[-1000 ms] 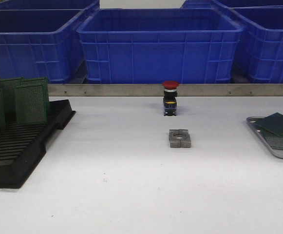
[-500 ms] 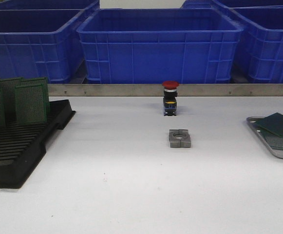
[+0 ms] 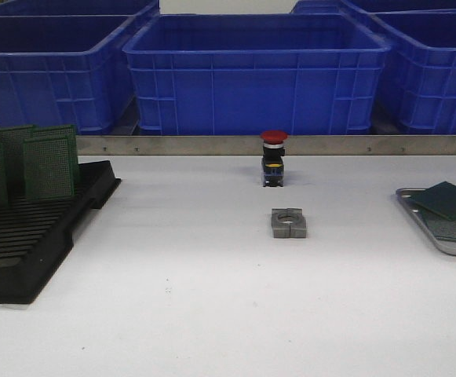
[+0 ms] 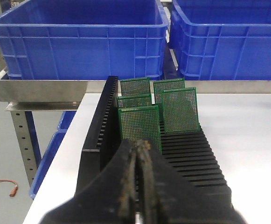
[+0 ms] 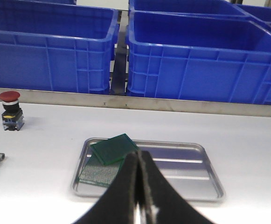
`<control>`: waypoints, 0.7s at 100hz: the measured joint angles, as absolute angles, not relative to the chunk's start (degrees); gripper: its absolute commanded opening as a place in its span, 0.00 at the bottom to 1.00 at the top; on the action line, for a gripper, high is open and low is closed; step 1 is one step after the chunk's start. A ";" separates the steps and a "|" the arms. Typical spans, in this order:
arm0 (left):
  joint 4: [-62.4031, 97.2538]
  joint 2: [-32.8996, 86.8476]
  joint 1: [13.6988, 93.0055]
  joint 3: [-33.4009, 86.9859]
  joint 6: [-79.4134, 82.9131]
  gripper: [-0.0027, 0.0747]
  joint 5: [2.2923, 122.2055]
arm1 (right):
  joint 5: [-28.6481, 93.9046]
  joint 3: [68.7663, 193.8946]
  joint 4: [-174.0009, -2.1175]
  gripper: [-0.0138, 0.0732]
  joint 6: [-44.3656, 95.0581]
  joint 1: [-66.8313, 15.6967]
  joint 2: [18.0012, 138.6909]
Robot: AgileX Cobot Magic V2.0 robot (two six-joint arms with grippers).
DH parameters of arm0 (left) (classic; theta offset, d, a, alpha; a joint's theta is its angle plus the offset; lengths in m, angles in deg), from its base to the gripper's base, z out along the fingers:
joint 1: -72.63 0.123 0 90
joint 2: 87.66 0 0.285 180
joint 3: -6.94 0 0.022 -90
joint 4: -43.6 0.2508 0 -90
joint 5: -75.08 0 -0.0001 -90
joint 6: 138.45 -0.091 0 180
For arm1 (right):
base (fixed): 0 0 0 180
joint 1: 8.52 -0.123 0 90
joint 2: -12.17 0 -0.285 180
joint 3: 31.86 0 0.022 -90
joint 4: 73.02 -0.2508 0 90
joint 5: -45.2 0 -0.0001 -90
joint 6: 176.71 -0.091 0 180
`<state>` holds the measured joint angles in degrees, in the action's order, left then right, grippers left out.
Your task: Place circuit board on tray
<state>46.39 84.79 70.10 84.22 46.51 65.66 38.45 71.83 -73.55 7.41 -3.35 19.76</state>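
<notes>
Several green circuit boards stand upright in a black slotted rack at the left; they also show in the left wrist view. The silver tray lies at the right edge with two green boards flat in it, one partly over the other. The right wrist view shows the tray and those boards. My left gripper is shut and empty, just short of the nearest rack board. My right gripper is shut and empty, before the tray. Neither gripper shows in the front view.
A red-capped push button and a grey metal clamp block sit mid-table. Blue plastic bins line the back behind a metal rail. The table's left edge runs beside the rack.
</notes>
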 measured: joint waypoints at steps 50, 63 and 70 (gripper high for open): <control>46.39 84.79 70.10 84.16 46.48 0.01 65.94 | 42.43 69.35 -66.86 0.09 1.37 -3.35 19.49; 46.39 84.79 70.10 84.16 46.48 0.01 65.94 | 42.52 69.35 -66.76 0.09 1.37 -3.35 19.49; 46.39 84.79 70.10 84.16 46.48 0.01 65.94 | 42.52 69.35 -66.76 0.09 1.37 -3.35 19.49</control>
<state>46.39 84.79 70.10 84.16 46.48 65.94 42.52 69.35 -66.76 1.37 -3.35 19.49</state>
